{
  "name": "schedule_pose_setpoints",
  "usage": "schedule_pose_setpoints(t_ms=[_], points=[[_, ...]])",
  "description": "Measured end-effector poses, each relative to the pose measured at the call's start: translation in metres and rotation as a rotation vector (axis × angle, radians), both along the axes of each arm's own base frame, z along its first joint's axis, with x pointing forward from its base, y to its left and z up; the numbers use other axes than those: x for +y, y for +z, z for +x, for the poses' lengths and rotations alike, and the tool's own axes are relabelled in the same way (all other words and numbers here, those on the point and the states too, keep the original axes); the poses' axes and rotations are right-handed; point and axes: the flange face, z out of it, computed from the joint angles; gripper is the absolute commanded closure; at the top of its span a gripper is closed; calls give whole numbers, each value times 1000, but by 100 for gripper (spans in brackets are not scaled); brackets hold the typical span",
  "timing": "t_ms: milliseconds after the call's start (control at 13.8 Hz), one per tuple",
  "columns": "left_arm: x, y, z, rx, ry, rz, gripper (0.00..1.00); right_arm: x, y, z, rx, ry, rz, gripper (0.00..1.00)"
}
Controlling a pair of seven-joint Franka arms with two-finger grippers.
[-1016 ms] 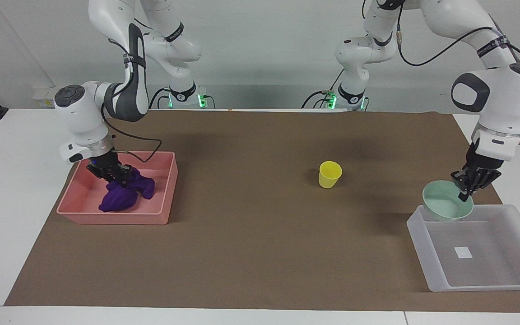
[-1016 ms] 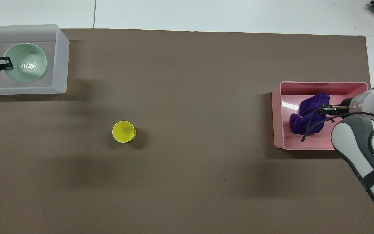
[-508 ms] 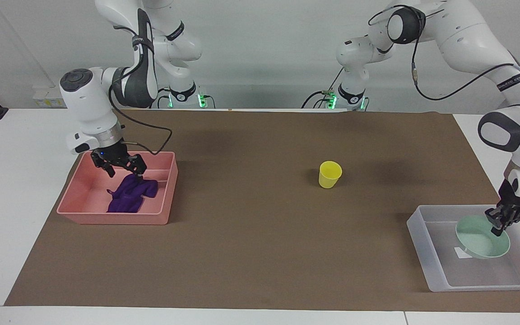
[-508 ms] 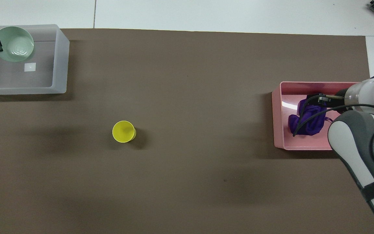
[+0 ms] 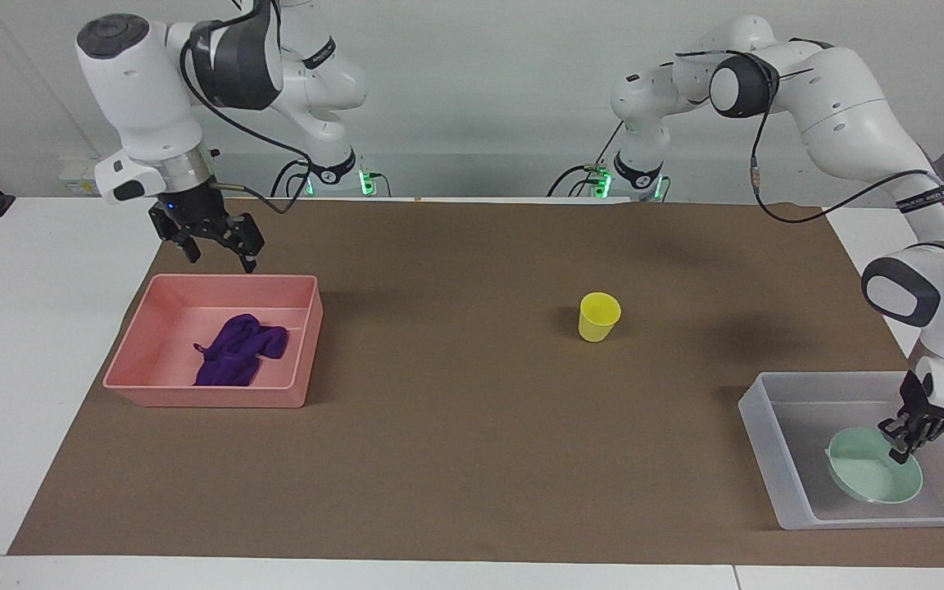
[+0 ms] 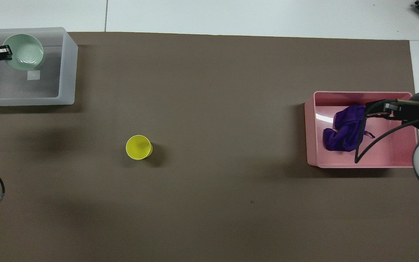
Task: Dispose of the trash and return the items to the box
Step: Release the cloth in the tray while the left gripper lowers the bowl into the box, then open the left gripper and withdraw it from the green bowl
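Your left gripper (image 5: 900,447) is down inside the translucent box (image 5: 771,447) at the left arm's end of the table (image 5: 29,328), jaws pinched shut on the rim of the mint-green bowl (image 5: 869,479). The bowl hangs in the box, tilted, with its held edge raised; a white sticker (image 6: 33,75) shows on the box floor just beside it.

Your right gripper (image 5: 218,250) hangs in the air over the inside of the pink bin (image 5: 210,397), jaws spread wide and holding nothing. The purple rag (image 5: 236,360) lies crumpled on the bin floor, below the jaws and clear of them, no contact.

The yellow cup (image 5: 599,317) stands upright on the brown mat (image 5: 456,459), between the two bins and somewhat closer to the box, well apart from both grippers.
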Motion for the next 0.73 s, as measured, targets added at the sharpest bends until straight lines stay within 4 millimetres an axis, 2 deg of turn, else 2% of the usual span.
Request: schedule_pose_setpoints(t_ms=[145,218,363,435,508,580,653,725], points=[[-1,-10,-2,16,0,-4,100,-4,37,-11,18,-9,1,0],[-1,-19,-4,33,0,-8,100,-5,47,-14,27,-14,2,0],[-2,-34,-10,63,0,-14,97,-7,49,-15,35,-17,3,0],[-3,-38,-11,69,-1,-15,74,-7,47,-15,39,-14,2,0],[-3,-39,-11,73,-1,-16,36,-7,46,-14,41,-8,2,0],[-3,-39,-11,75,-2,-16,5,-7,45,-13,43,6,1,0],[-4,-39,-11,74,-4,-17,0,-7,44,-13,45,24,0,0],[-6,-36,-11,71,-7,-17,0,-7,44,-13,46,33,-1,0]])
